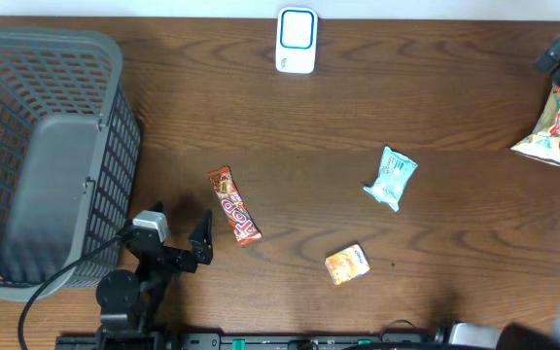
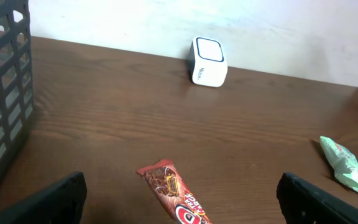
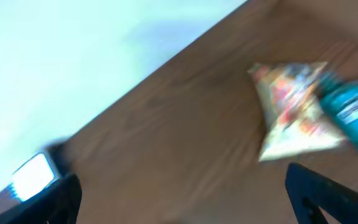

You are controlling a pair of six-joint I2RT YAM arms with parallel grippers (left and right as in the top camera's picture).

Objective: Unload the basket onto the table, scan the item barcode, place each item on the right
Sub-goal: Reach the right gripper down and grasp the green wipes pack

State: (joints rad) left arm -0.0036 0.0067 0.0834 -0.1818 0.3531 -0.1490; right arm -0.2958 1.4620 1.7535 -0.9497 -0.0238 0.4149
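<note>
Left gripper (image 1: 178,227) sits low over the brown wooden table (image 1: 436,87), jaws spread wide, nothing in them. Just ahead of the gap lies the red-and-brown foil-wrapped chocolate bar (image 1: 234,205), flat, its length running away from the jaws. Well beyond it, ahead and a little to the right, stands the white box scanner with a blue-rimmed face (image 1: 296,41). Out to these jaws' right sit a pale teal plastic sachet (image 1: 390,178) and a small orange square packet (image 1: 347,263); to their left, the dark grey plastic mesh basket (image 1: 56,39).

Across the table, the right gripper (image 3: 182,180) also has its jaws wide apart and empty. The view is blurred, but a multicoloured crinkly snack bag (image 3: 291,106) lies ahead and right of them, not between them.

Which packet gets scanned I can't tell; the bar looks best placed. I'd expect it to be light, slick and bendy. Pinch across its narrow width near the middle, keeping the printed faces clear. No barcode is visible yet.
</note>
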